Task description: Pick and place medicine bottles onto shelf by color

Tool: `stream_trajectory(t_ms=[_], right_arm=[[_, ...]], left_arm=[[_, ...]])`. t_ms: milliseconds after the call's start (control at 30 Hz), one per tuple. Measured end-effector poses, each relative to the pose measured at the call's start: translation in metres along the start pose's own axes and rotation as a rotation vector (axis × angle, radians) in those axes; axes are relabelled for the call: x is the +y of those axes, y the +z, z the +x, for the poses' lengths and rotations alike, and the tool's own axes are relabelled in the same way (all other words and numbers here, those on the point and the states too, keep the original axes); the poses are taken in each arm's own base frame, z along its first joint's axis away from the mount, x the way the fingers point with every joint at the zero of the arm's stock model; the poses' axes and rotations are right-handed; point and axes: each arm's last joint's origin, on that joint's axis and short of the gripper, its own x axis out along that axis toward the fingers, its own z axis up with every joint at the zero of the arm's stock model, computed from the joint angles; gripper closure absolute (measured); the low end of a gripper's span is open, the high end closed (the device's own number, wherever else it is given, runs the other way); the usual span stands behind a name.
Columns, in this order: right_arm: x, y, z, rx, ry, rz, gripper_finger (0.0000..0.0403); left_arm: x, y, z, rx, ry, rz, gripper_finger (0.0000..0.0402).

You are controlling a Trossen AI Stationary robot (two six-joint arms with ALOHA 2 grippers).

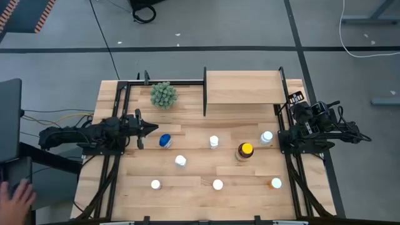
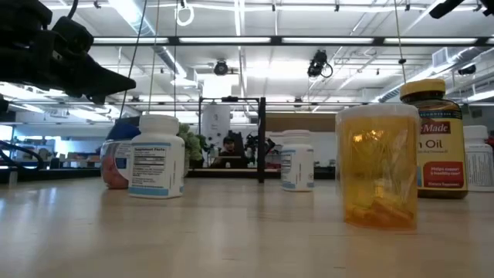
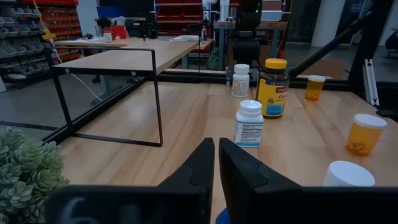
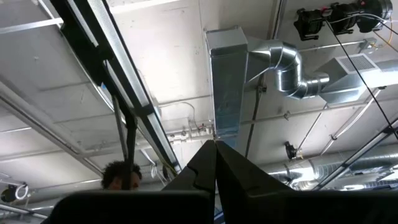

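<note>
Just off the left gripper (image 1: 152, 129) sits the blue bottle (image 1: 165, 140), and that's my first worry. The fingers are pressed together with nothing between them, so if I drop toward the bottle without opening up first I'd guess I just shove it over and it rolls into the white-capped bottle (image 1: 180, 161) behind it. The green spiky plant (image 1: 163, 94) is also close on the other side, easy to clip on a swing toward the shelf (image 1: 242, 87).

Other risk, as I read it: the shelf has a black upright divider (image 1: 204, 91) on its near edge, and a carried bottle could catch it if I come in low.

The left arm lies flat and stretched over the table's left edge, pointing inward. The right gripper (image 4: 214, 152) is also closed and empty, tipped up at the ceiling, arm folded at the right edge beside a white-capped bottle (image 1: 267, 136). The big amber yellow-capped bottle (image 1: 244, 151) and the rest stand scattered mid-table; the shelf has none yet.
</note>
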Motion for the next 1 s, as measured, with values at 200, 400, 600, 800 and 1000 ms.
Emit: stream_trajectory(t_ms=[200, 400, 600, 800, 1000], right_arm=[[0.0, 0.0, 0.0, 0.0, 0.0, 0.0, 0.039], [0.0, -0.0001, -0.0001, 0.0, 0.0, 0.0, 0.039], [0.0, 0.0, 0.0, 0.0, 0.0, 0.0, 0.039], [0.0, 0.0, 0.0, 0.0, 0.0, 0.0, 0.039], [0.0, -0.0001, 0.0, 0.0, 0.0, 0.0, 0.039]], left_arm=[[0.0, 0.0, 0.0, 0.0, 0.0, 0.0, 0.0368], [0.0, 0.0001, 0.0, 0.0, 0.0, 0.0, 0.0364], [0.0, 0.0001, 0.0, 0.0, 0.0, 0.0, 0.0373], [0.0, 0.0, 0.0, 0.0, 0.0, 0.0, 0.0368], [0.0, 0.0002, 0.0, -0.001, 0.0, 0.0, 0.0364]])
